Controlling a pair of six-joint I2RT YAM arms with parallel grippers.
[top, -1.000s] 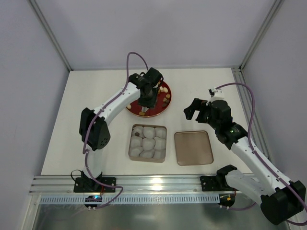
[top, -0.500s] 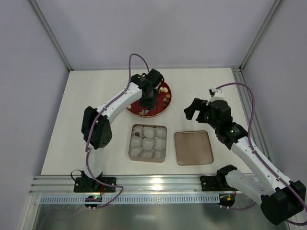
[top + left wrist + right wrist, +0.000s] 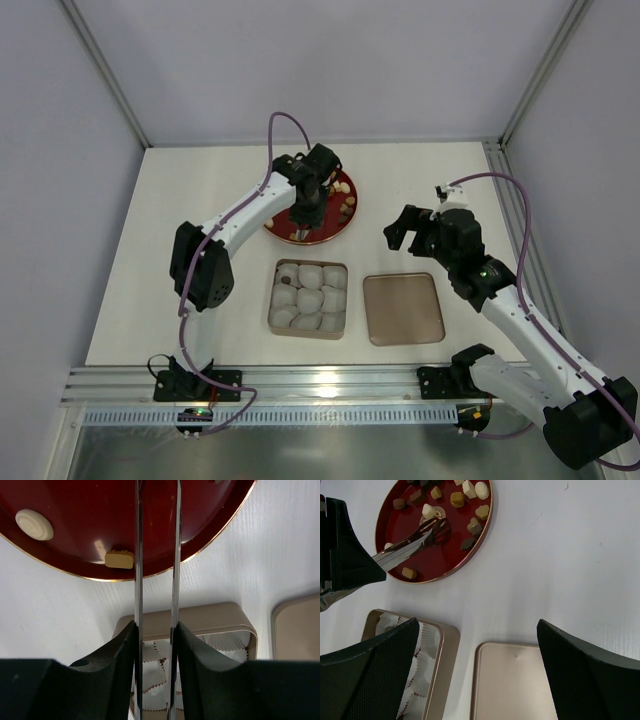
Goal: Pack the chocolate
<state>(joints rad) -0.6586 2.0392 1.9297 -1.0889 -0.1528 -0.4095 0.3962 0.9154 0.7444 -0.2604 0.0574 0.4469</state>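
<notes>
The chocolate [image 3: 457, 500] lies scattered on a glossy round red plate with a thin gold rim [image 3: 75, 505], at the far middle of the white table [image 3: 200, 180]. The pieces are small and matt: square, round and one heart-shaped, in dark brown, tan and cream, most of them on the plate's far half. Close to the near rim, a cream disc with a spiral moulded into its top [image 3: 34, 524] has no long axis. Just right of it a tan oblong with rounded corners [image 3: 120, 559] lies flat, its long axis running along the rim and crosswise to the tool.

The left gripper [image 3: 438, 527] hangs over the plate, its two thin polished metal blades [image 3: 136, 555] parallel with a narrow gap. The oblong sits just outside the left blade, at its edge, not between the two. The tips reach toward the plate's middle; whether they clamp anything cannot be told.

Nearer the arms stands a beige square tin box with rounded corners [image 3: 200, 620], filled with crinkled white paper cups [image 3: 312, 298]. One dark brown piece [image 3: 286, 279] sits in its far-left cup. Just right of the box, apart from it, a flat beige lid of the same shape [image 3: 403, 308] lies on the table. The right gripper [image 3: 477, 624] hovers right of the plate, near the lid's far edge, with its black textured fingers [image 3: 370, 675] spread wide and nothing between them.
</notes>
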